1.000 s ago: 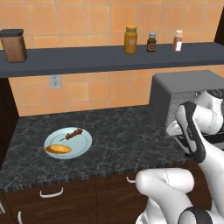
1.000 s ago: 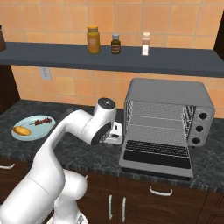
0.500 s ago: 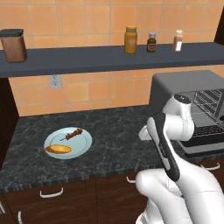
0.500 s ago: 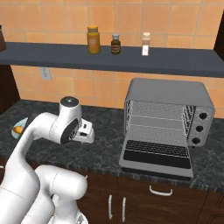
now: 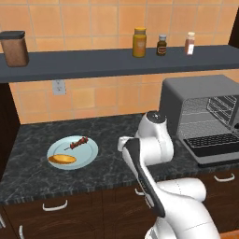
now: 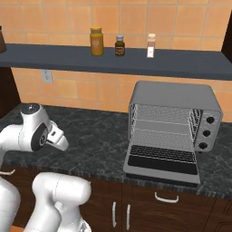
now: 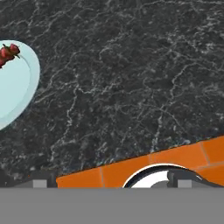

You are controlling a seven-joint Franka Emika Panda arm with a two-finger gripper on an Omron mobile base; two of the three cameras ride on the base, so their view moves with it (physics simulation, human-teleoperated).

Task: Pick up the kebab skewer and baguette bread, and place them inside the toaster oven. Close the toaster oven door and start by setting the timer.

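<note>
Above oven: three shelf jars.

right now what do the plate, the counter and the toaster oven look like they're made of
The plate looks like glazed ceramic or glass: pale blue, smooth, evenly tinted. The counter looks like polished dark stone, marble or granite, going by the black surface with pale veining. The toaster oven looks like brushed metal: a matte grey shell, with thin wire racks inside. All of it is rendered, so these are only appearances.

Dark marble counter, pale blue plate, toaster oven on it
</note>
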